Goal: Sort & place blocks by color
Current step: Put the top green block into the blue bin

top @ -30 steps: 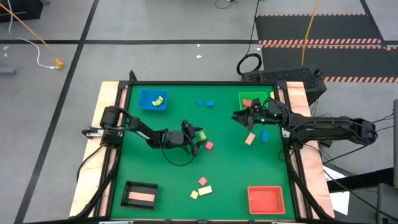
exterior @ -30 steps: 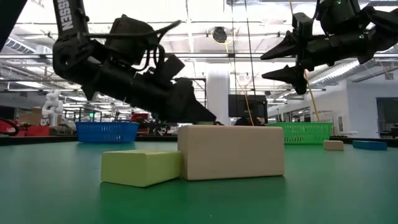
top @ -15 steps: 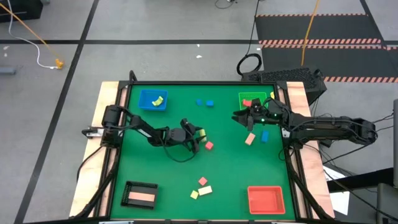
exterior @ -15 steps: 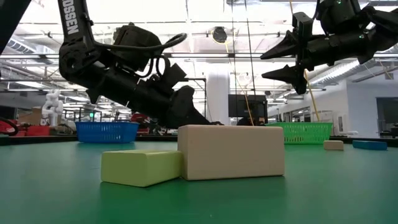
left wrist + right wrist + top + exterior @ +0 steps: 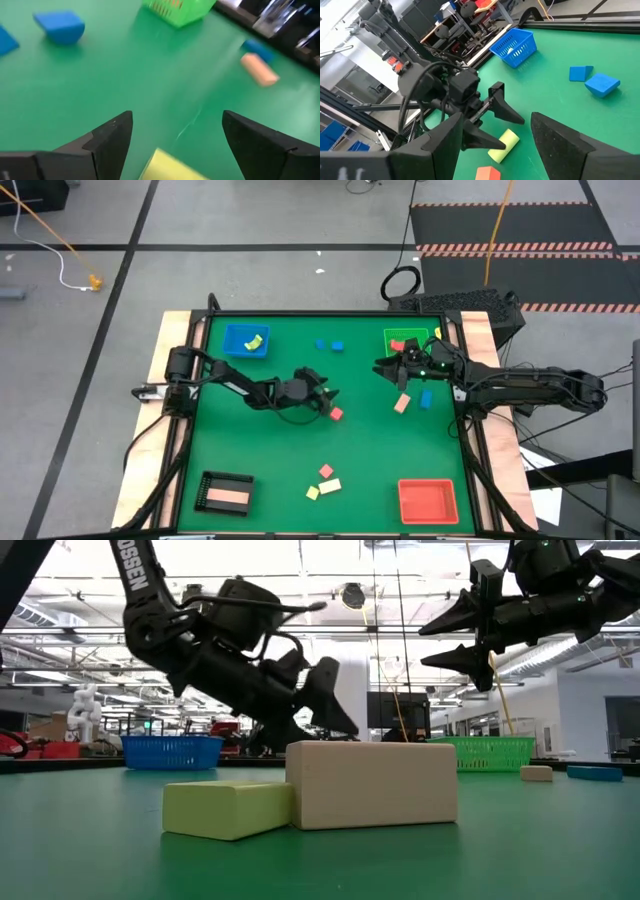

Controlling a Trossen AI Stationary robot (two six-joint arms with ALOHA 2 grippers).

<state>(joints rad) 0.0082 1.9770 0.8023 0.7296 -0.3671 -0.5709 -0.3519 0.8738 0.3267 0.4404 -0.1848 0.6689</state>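
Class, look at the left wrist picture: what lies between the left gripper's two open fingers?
A yellow-green block lies between the left gripper fingers, shown in the left wrist view.

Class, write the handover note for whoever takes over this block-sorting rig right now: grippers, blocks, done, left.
Left gripper: open at table centre, straddling a yellow-green block, not gripping it.
Right gripper: open, empty, raised beside the green tray.
Loose: red block by the left gripper; two blue blocks at the far edge; pink block and blue block below the right arm; three blocks near the front.
Done: one cream bar in the black tray.
Misplaced: yellow-green in the blue tray, red in the green tray.
Red tray: empty.
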